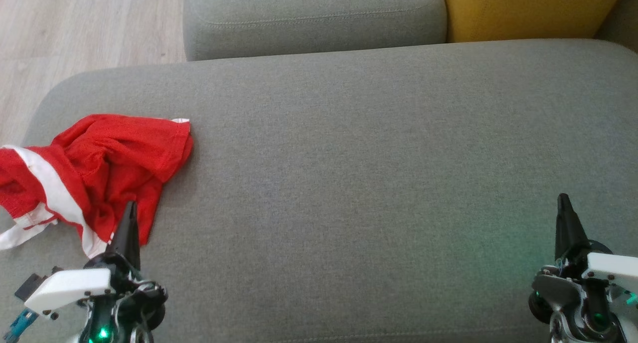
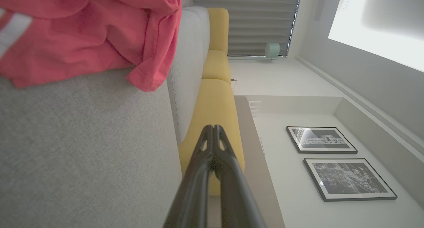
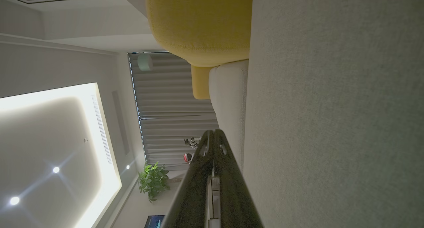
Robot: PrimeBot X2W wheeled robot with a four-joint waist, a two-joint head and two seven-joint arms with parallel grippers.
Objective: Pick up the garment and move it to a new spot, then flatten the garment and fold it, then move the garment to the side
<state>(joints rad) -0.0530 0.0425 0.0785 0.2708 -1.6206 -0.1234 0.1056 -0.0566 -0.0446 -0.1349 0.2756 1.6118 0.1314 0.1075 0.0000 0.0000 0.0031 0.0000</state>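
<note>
Both closed, empty: L fingers [image 1: 128, 233] just beside crumpled red garment [image 1: 99, 158], R fingers [image 1: 565, 226] well apart from it.

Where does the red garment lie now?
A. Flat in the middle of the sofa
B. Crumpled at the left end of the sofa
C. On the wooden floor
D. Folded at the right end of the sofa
B: the garment lies bunched at the left end of the sofa.
</note>
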